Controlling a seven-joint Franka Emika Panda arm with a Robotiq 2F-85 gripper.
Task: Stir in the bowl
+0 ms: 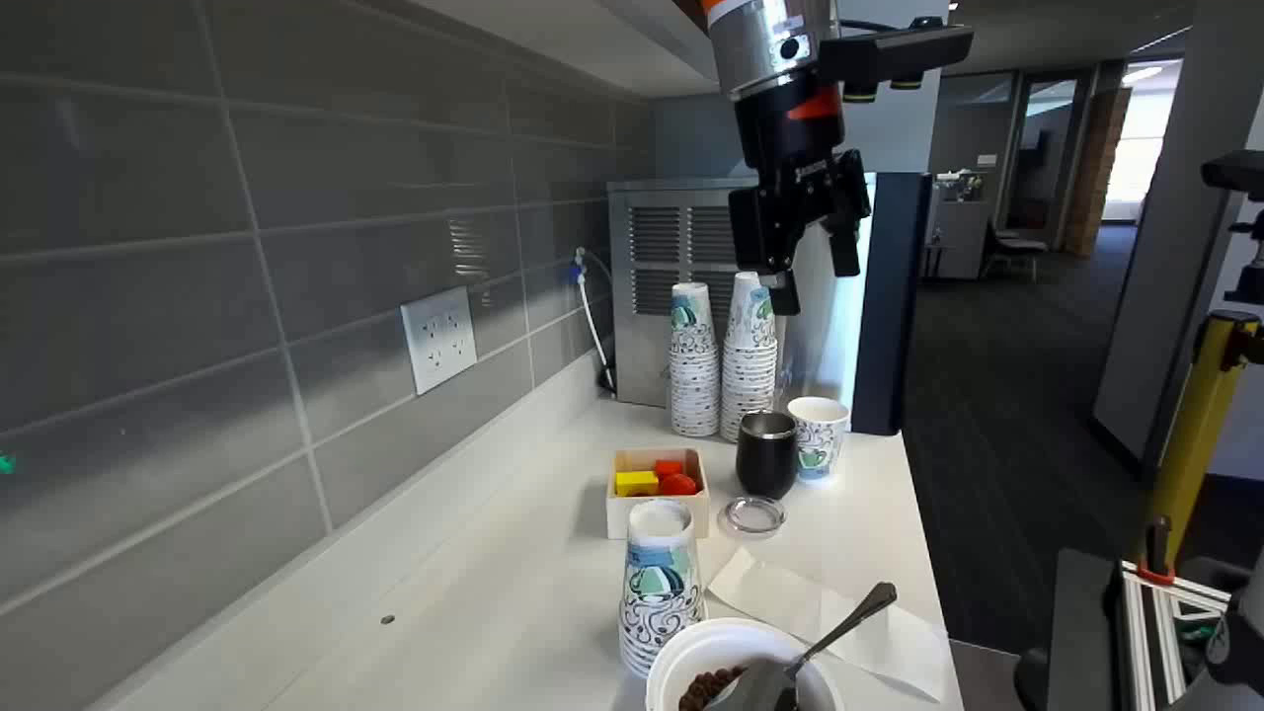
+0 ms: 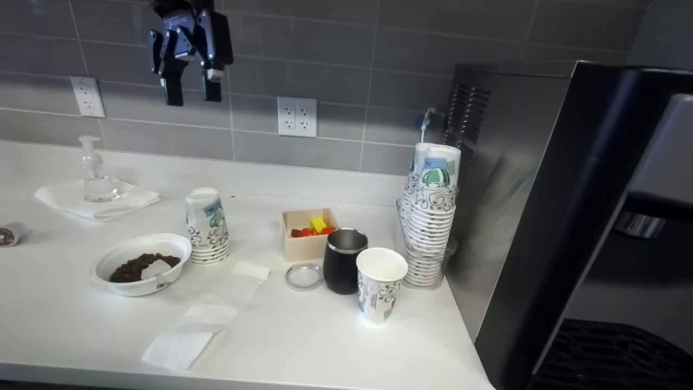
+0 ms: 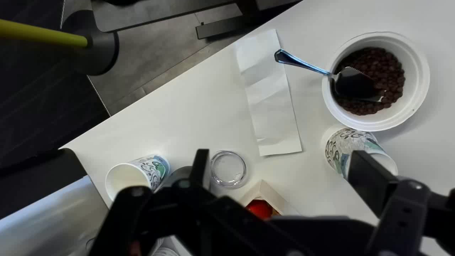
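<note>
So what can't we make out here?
Bowl and spoon head: cut off by the bottom edge in an exterior view.
Black tumbler and box: partly hidden behind the jaws, wrist view.
Rear cup stack: mostly hidden by the nearer stack in an exterior view.
Mottled item: cut off by the left edge in an exterior view; identity unclear.

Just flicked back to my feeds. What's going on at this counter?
The robot's hand hangs open high above the counter, holding nothing, so no stirring is happening right now. The white bowl stands on the counter with small brown pieces in it. A metal utensil rests in the bowl, its handle reaching out over the rim. A short stack of paper cups stands close beside the bowl.
</note>
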